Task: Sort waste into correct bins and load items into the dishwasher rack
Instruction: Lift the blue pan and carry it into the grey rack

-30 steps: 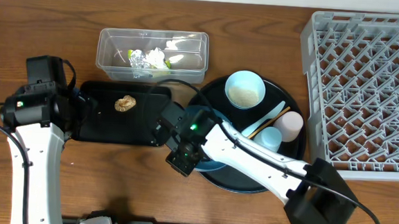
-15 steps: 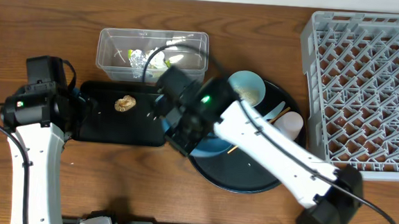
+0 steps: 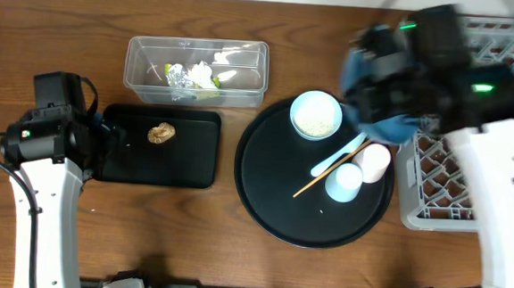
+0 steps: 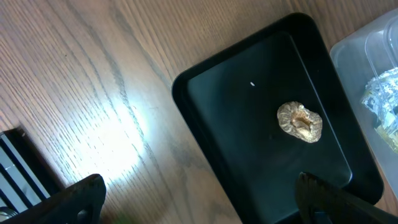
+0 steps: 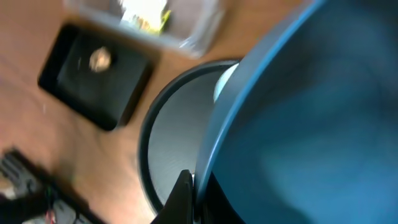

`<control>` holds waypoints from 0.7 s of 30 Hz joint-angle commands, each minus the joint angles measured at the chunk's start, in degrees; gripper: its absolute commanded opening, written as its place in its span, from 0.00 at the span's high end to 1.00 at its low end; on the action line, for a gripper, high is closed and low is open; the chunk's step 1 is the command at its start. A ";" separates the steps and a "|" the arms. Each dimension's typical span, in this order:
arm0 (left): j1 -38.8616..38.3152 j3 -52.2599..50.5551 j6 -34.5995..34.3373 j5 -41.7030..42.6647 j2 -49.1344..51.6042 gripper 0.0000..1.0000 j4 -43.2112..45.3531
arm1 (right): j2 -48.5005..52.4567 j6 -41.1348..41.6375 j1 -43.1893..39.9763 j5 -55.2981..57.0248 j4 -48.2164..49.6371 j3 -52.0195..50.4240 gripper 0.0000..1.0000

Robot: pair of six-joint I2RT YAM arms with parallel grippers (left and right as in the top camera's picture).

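My right gripper [image 5: 198,186] is shut on the rim of the large blue plate [image 5: 298,124], which hangs tilted and blurred at the rack's left edge [image 3: 385,125]. The grey dishwasher rack [image 3: 479,175] fills the right side. On the round black tray [image 3: 272,190] sit the pale blue bowl [image 3: 316,115], two small cups [image 3: 374,160] [image 3: 344,181], the light blue spoon [image 3: 338,155] and the wooden stick [image 3: 317,177]. A brown lump [image 3: 161,133] [image 4: 300,121] lies in the shallow black tray [image 3: 189,162]. My left gripper [image 4: 202,205] stands open over that tray's left end.
The clear tub [image 3: 243,76] behind the shallow tray holds a crumpled foil wad [image 3: 181,75] and a yellow-green wrapper [image 3: 211,80]. Bare wood lies along the front of the table. My left arm [image 3: 47,140] stands at the far left.
My right arm has lifted the blue plate off the round black tray and swung it up and right to the rack's edge. The left arm has not moved.
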 commanded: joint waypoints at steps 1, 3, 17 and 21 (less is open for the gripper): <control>0.26 -0.61 -0.52 -1.33 0.35 0.02 -0.15 | -0.85 -7.37 -11.15 -16.33 -0.17 1.11 0.99; 0.26 -0.61 -0.52 -1.33 0.35 0.02 -0.15 | -0.28 -11.61 -18.56 -27.12 -0.33 0.76 0.99; 0.26 -0.61 -0.52 -1.33 0.35 0.02 -0.15 | 9.81 -23.28 -46.18 -54.38 2.84 0.68 0.99; 0.26 -0.61 -0.52 -1.33 0.35 0.02 -0.15 | 14.40 -27.28 -48.09 -58.60 3.58 0.68 0.99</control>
